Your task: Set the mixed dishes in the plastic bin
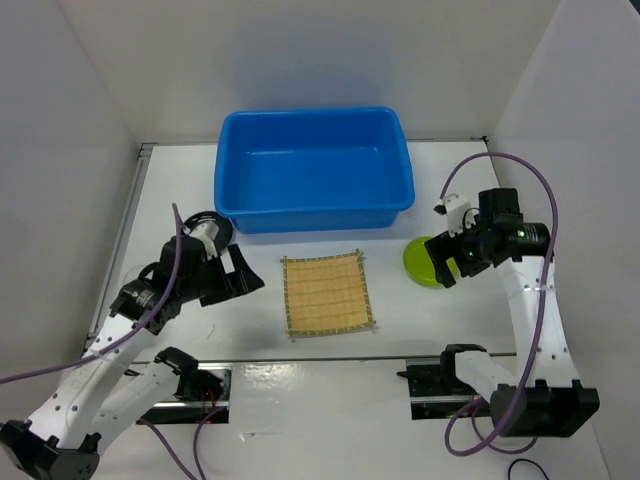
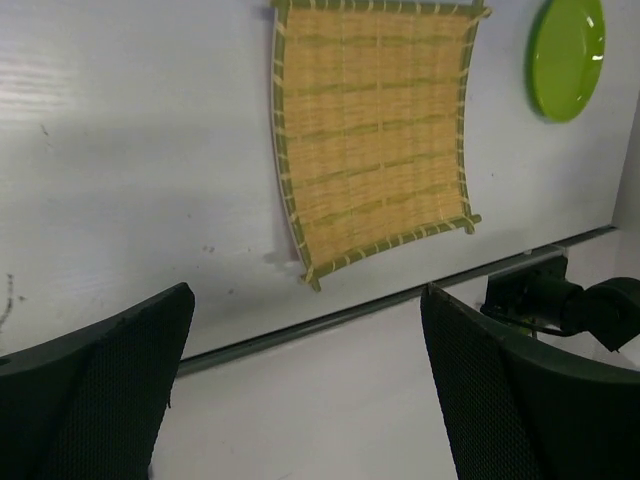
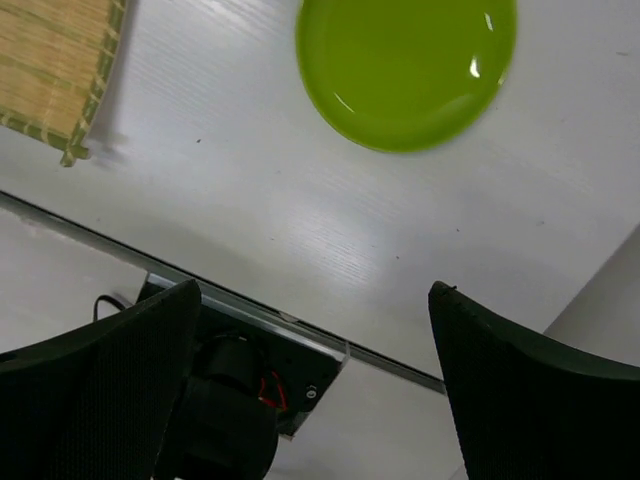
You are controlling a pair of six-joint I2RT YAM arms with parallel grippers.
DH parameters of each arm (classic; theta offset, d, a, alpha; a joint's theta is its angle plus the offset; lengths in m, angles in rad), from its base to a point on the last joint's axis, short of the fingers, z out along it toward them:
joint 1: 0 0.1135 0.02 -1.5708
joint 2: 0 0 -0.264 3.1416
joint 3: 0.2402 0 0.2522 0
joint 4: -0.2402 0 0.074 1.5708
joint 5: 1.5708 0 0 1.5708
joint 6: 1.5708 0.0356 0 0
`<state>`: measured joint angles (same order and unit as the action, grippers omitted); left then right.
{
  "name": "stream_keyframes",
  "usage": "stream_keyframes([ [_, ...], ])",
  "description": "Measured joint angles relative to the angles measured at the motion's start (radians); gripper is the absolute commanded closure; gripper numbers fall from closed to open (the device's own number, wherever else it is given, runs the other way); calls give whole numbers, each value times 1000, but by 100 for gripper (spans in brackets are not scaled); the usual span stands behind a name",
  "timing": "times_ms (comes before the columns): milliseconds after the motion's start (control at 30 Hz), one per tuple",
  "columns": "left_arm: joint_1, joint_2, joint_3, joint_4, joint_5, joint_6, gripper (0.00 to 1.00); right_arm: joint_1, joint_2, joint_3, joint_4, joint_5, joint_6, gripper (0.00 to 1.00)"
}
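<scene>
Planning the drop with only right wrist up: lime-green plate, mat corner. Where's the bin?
Observer: The blue plastic bin stands at the far side of the table, behind the bamboo mat; nothing shows inside.
Operator: Left arm busy?
Observer: No. The left gripper is open, holding nothing, left of the mat.
Operator: Other dishes out?
Observer: Top view shows only the mat, the lime-green plate and a black plate outside the bin.

White tabletop (image 1: pixel 430 325), plain white walls (image 1: pixel 300 60) on three sides, thin metal rail (image 1: pixel 320 357) along near edge
</scene>
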<state>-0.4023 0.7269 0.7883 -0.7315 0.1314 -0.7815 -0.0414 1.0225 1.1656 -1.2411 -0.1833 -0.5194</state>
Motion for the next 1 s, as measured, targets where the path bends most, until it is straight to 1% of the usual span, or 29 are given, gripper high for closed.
stream_keyframes([
  [133,-83,64,-42,63,1,-69,0,33,131,56,-9,-85,-27,1],
  [300,-220,243,-47,183,-34,-129,0,95,343,113,3,-215,-50,1],
  [400,-237,298,-90,268,-33,-145,0,170,462,122,47,-235,-31,1],
  [467,-237,311,-134,307,-33,-157,0,246,532,115,98,-219,-7,1],
  [500,-237,321,-148,314,-34,-160,0,281,557,101,132,-207,5,3],
  [567,-237,360,-163,329,-33,-160,0,335,587,66,184,-185,24,17],
  [600,-237,385,-167,340,-34,-159,0,351,598,53,201,-177,28,30],
  [633,-237,413,-168,352,-35,-159,0,359,610,48,212,-168,34,55],
  [700,-237,467,-177,385,-39,-160,0,360,637,44,247,-160,42,77],
  [733,-237,494,-186,404,-39,-160,0,360,652,43,264,-157,45,86],
  [767,-237,519,-195,423,-40,-160,0,360,666,43,280,-154,49,99],
  [833,-235,561,-208,463,-28,-168,0,369,682,34,311,-151,50,100],
  [900,-236,567,-212,517,-30,-168,0,397,682,19,326,-147,50,100],
  [1000,-236,566,-223,560,-28,-172,0,483,675,-2,343,-143,50,100],
])
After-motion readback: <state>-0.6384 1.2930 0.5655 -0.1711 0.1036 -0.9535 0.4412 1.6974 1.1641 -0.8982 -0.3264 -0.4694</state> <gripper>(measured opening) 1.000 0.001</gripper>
